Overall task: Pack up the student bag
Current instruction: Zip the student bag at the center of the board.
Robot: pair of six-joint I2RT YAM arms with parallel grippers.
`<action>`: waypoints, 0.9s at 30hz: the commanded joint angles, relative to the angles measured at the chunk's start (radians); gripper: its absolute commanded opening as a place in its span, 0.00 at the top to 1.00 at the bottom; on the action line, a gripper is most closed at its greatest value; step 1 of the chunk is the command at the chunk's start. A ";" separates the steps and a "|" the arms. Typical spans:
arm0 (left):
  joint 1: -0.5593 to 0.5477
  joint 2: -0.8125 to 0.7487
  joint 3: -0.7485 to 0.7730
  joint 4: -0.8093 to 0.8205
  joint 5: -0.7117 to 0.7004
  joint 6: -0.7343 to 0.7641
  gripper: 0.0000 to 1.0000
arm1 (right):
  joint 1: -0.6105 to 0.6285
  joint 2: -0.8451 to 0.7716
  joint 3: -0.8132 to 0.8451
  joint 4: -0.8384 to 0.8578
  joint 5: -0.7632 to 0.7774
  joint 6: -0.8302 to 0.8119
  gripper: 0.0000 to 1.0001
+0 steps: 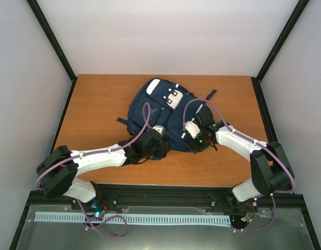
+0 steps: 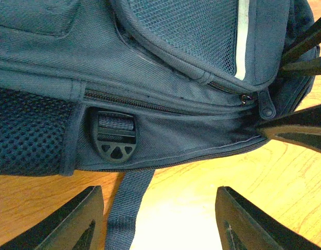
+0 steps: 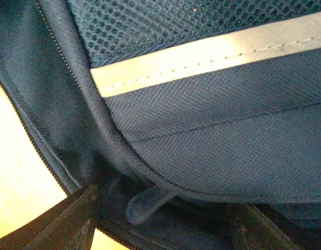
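Under the student bag lies the table. Bare wood shows on every side of the bag, so bag pos. is approx. mid-surface, lying flat w/ front face up.

Bag: large, navy woven fabric. White patches sit toward its far end. A pale reflective stripe is stitched below a mesh panel. There is a mesh side pocket, and a closed zip line runs above a black plastic buckle. A webbing strap runs from the buckle off the bag's near edge onto the wood.

Left gripper: at the bag's near edge, jaws wide apart, nothing held. The strap lies btw the fingers, just beside one, not clamped.

Right gripper: at the bag's near-right corner, jaws apart, no grip. Seam fabric and a dark zipper pull sit loose in the gap.

Surface: orange-brown wood grain w/ slight sheen.

Room: pale plain walls beyond and beside the bag; black frame posts rise at the corners.
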 commanded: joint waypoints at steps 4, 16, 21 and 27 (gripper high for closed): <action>-0.002 -0.088 -0.035 0.030 -0.051 -0.038 0.39 | 0.004 0.035 0.032 -0.003 0.116 0.025 0.44; -0.002 -0.062 -0.010 0.049 -0.023 -0.052 0.39 | -0.034 -0.079 -0.023 0.000 -0.030 -0.045 0.90; -0.002 -0.023 0.028 0.043 -0.012 -0.062 0.39 | -0.034 -0.024 -0.012 -0.015 -0.064 -0.058 0.85; -0.002 0.002 0.041 0.050 0.008 -0.059 0.39 | -0.035 0.015 -0.008 -0.005 -0.034 -0.038 0.76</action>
